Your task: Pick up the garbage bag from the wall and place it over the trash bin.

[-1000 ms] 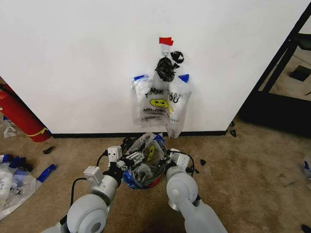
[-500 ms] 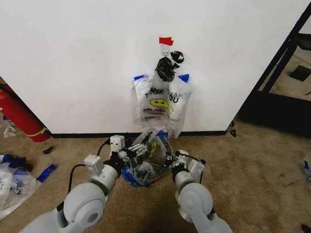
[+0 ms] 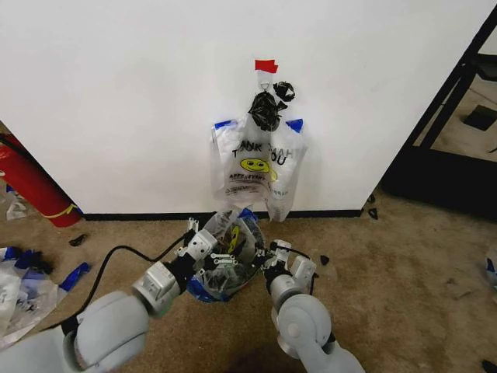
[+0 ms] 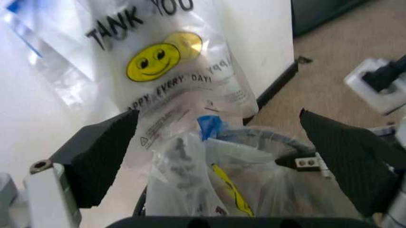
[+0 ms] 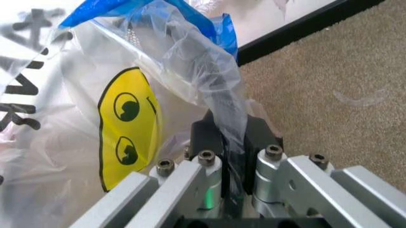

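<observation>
One garbage bag (image 3: 252,167), see-through with a yellow smiley and black lettering, hangs on the white wall (image 3: 116,101) above the black baseboard. It also shows close up in the left wrist view (image 4: 159,61). A second garbage bag (image 3: 229,241) is draped over the trash bin (image 3: 203,291), which is mostly hidden beneath it. My left gripper (image 3: 220,261) (image 4: 219,115) stands open on either side of that bag's crumpled top. My right gripper (image 3: 268,260) (image 5: 231,129) is shut on a fold of the bag (image 5: 127,128) at the bin's right side.
A small black knotted bundle (image 3: 265,109) and red tape (image 3: 265,66) sit above the hanging bag. A long red cylinder (image 3: 27,183) leans at the left wall. A clear plastic sheet with blue scraps (image 3: 19,291) lies on the carpet. A black frame (image 3: 443,116) stands at the right.
My left arm has swung out to the left and now reaches the bin from that side. My right arm has drawn in closer to the bin. The bag sits about as high over the bin as before.
</observation>
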Robot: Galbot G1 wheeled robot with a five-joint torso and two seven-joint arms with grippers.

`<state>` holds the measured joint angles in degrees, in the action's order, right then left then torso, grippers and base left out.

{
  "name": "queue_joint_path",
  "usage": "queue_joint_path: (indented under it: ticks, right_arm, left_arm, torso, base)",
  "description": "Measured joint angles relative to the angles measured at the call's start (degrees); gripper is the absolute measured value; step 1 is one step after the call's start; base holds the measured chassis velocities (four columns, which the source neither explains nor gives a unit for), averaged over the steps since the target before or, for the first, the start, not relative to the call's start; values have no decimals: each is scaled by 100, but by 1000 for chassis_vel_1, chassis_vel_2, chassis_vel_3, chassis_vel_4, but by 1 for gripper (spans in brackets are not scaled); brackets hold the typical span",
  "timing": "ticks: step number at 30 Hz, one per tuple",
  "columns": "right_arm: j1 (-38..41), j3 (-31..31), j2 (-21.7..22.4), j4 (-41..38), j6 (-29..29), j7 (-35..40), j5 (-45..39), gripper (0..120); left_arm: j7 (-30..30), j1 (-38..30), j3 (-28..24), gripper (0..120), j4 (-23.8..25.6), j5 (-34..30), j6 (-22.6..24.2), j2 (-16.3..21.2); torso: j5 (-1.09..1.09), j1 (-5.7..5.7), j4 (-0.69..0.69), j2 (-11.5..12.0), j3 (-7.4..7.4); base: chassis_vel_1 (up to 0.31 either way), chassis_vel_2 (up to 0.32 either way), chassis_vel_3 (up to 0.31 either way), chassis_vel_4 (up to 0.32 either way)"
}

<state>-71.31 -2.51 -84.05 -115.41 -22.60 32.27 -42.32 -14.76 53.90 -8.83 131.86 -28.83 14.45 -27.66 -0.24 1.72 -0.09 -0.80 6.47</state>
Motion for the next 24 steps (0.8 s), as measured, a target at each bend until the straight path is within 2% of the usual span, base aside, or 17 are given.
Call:
queue_joint_path:
  ticks: [2,6,9,15,21,23,24]
  right_arm:
    - [-4,2,-5,0,3,-3,7,1]
    - [-16,3,-27,-6,7,-7,29,1]
    - [-16,5,-27,-27,7,-2,29,1]
    - [-42,44,-30,-138,-15,52,16,1]
    - [-77,39,-14,-193,-27,71,5,1]
    - [-76,26,1,-195,-29,77,5,1]
    - [-76,26,1,-195,-29,77,5,1]
  left_arm:
    - [-16,-105,-100,100,-33,-30,41,-9]
    - [-112,-577,-625,97,-186,-218,274,-78]
    - [-128,-673,-755,94,-244,-230,328,-86]
    - [-280,-1138,-1173,74,-496,-256,645,-164]
    - [-400,-1273,-1233,55,-625,-263,705,-215]
    - [-428,-1338,-1267,43,-664,-254,716,-235]
    - [-428,-1338,-1267,43,-664,-254,716,-235]
  torso:
    - [0,0,0,0,0]
    - [0,0,3,0,0]
    - [1,0,3,0,0]
    - [0,0,3,0,0]
    - [0,0,4,0,0]
    - [0,0,3,0,0]
    - [0,0,3,0,0]
  base:
    - [0,0,0,0]
    - [0,0,0,0]
    - [0,0,0,0]
    - [0,0,0,0]
    - [0,0,0,0]
    - [0,0,0,0]
    - [0,0,0,0]
